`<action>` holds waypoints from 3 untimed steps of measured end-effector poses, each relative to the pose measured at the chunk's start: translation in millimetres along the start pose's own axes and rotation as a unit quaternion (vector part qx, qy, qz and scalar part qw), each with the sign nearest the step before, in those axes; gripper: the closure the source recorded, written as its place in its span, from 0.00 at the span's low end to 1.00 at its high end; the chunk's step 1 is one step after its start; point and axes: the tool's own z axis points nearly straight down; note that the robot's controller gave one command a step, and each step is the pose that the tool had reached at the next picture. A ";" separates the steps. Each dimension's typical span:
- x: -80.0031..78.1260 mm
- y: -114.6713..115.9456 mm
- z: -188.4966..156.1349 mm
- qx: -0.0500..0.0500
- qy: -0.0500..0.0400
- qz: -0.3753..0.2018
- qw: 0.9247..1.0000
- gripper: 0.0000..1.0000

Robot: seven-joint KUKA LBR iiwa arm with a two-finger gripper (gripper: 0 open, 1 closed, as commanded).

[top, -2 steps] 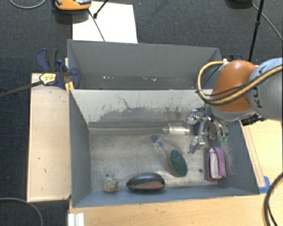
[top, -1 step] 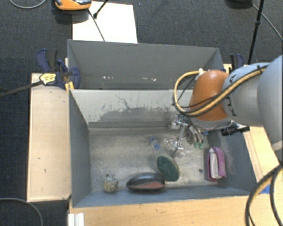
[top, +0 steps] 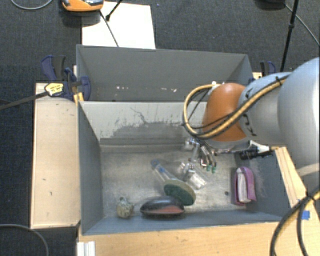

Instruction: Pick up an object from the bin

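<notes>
**No legible writing in the bin**

No word, number or brand mark can be read on anything in the grey bin point(top: 90, 165). The purple packet point(top: 244, 186) near the right wall has a pale panel along its face that may carry print, but it is too small to make out. The dark oval case point(top: 162, 208) and the green disc point(top: 181, 193) at the front wall show no readable mark.

Dark grey speckled carpet floor point(top: 30, 40) on all sides of the grey metal bin point(top: 160, 75). Behind the bin, a white flat rectangular sheet point(top: 130, 27) lies on the carpet, with an orange rounded plastic object point(top: 82, 4) just beyond it. Thin black cable point(top: 20, 101) left of the bin, thin black rod point(top: 289, 35) behind its right corner
</notes>
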 end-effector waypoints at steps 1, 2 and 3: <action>13.3 39.3 -0.1 0.000 0.001 -0.028 1.000 0.00; 41.5 95.1 -54.9 -0.002 0.003 -0.007 1.000 0.00; 75.1 96.0 -57.5 0.000 0.004 0.117 0.993 0.00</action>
